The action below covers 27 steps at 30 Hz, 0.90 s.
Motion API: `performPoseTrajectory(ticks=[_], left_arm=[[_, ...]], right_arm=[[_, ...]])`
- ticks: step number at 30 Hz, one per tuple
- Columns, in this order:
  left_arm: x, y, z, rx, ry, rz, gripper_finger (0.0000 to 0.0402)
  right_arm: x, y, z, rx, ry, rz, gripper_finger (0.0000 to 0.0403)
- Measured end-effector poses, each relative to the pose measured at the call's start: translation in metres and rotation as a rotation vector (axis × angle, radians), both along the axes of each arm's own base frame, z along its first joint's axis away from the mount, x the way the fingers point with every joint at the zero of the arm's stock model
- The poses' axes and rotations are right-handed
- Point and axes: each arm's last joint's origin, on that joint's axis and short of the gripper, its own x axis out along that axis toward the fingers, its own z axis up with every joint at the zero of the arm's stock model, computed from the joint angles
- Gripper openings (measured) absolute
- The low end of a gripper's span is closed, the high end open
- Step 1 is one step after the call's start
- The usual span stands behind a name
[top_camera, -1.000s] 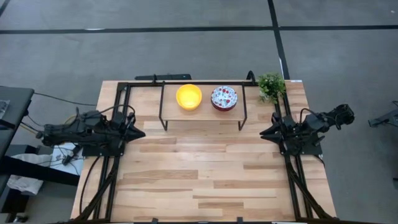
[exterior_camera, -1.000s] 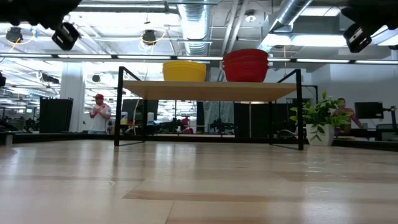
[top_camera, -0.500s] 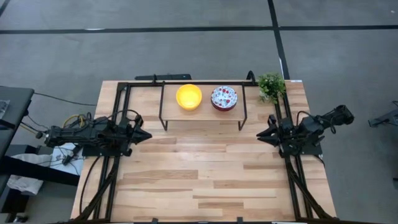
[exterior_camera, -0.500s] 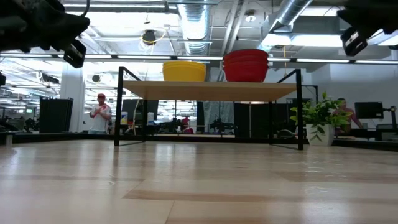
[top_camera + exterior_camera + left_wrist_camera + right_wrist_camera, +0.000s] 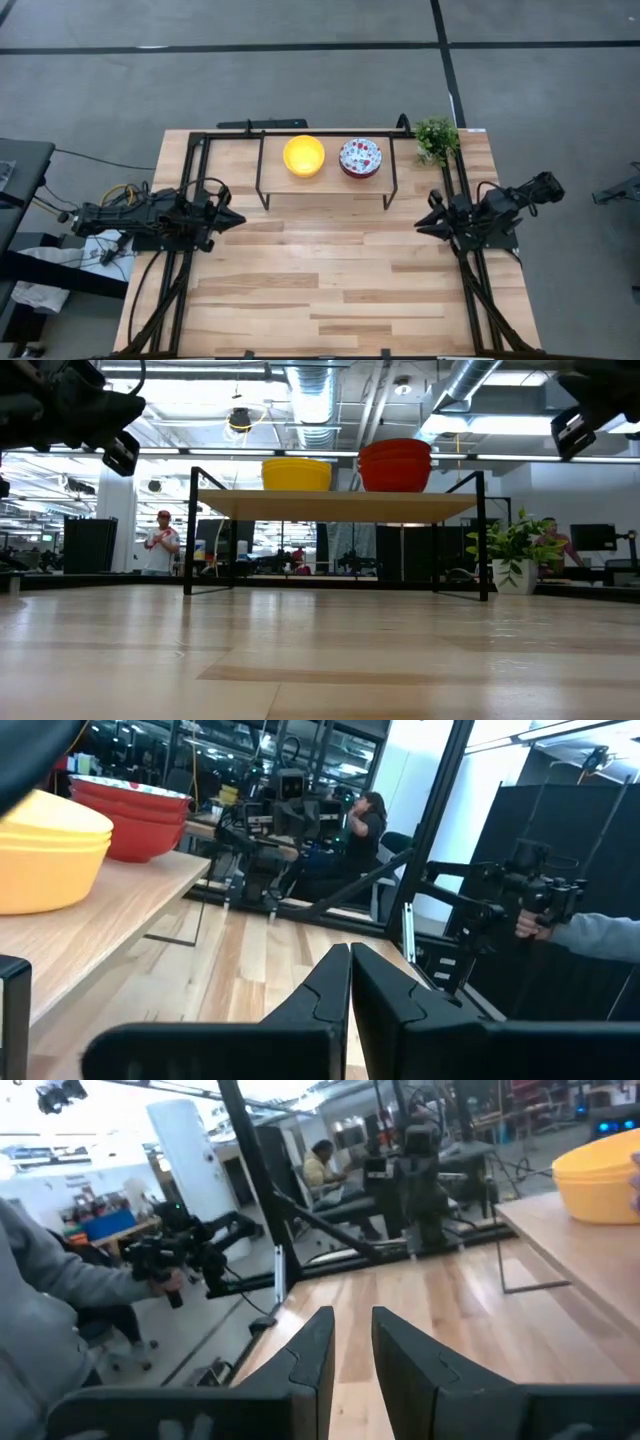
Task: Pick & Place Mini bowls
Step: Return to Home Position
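Left tool (image 5: 238, 219) hovers well apart from yellow bowls (image 5: 303, 155).

Glossy yellow bowls (image 5: 296, 474) on a smooth pale wooden shelf (image 5: 330, 506), matt black metal legs (image 5: 189, 530)

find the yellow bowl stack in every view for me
High view: yellow bowls on the shelf, beside the patterned bowls, on the left arm's side.
Low view: yellow bowls on top of the shelf, next to the patterned bowls' red sides.
Left wrist view: yellow bowls close by on the shelf.
Right wrist view: yellow bowls, cut off at the edge.
Shared landmark: the wooden shelf.
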Motion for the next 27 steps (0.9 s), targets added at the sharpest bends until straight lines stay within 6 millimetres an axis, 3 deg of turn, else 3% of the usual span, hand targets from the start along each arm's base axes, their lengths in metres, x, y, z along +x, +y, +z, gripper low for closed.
performPoseTrajectory(ticks=[9, 27], left_arm=[[0.001, 0.000, -0.003, 0.007, 0.007, 0.000, 0.0012], [0.001, 0.000, -0.003, 0.025, -0.001, 0.006, 0.0012]], right_arm=[[0.012, 0.006, -0.032, 0.016, -0.035, 0.034, 0.0061], [0.014, 0.008, -0.040, 0.020, -0.024, 0.078, 0.0061]])
